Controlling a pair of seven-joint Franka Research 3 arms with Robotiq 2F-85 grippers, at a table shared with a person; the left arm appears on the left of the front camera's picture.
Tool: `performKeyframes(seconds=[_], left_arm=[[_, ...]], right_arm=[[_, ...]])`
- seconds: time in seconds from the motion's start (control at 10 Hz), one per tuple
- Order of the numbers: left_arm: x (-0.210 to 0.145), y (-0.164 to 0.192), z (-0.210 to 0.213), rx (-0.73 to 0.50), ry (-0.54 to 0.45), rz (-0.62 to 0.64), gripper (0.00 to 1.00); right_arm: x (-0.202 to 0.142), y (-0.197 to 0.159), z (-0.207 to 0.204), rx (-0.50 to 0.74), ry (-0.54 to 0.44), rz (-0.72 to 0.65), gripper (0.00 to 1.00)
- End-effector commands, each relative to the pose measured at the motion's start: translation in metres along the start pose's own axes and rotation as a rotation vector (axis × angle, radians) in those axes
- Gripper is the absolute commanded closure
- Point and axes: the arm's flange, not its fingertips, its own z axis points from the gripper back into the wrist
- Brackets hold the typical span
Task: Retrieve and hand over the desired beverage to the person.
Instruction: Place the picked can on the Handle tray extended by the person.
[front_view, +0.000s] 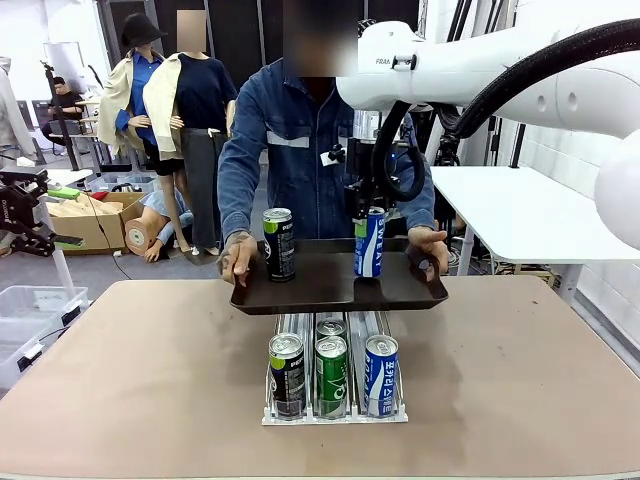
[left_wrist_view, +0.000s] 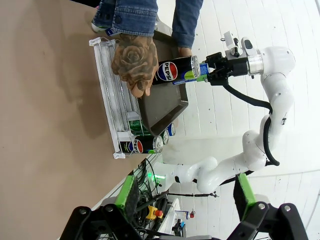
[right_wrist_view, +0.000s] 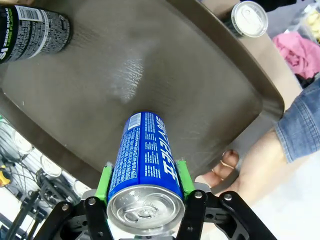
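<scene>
bright, sharp; wrist edges perhaps warped.

The place reads as a robotics lab or test workshop. A plain brown table (front_view: 130, 380) stands on a grey floor, with a white robot arm (front_view: 470, 70) and its black cable hose reaching over it. Beyond the table's far edge lie open cardboard boxes (front_view: 85, 215), a clear plastic bin (front_view: 30, 310) and a camera tripod (front_view: 55, 100). A white side table (front_view: 520, 205) stands against a white wall at the right.
</scene>
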Motion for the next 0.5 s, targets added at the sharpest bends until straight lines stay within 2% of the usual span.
performKeyframes(seconds=[0.0,0.4], left_arm=[[-0.001,-0.001,0.000,0.005,-0.011,-0.003,0.00],[-0.001,-0.001,0.000,0.005,-0.011,-0.003,0.00]], right_arm=[[0.012,-0.001,0.011,-0.015,0.020,-0.004,1.00],[0.014,-0.005,-0.005,0.000,0.041,-0.006,1.00]])
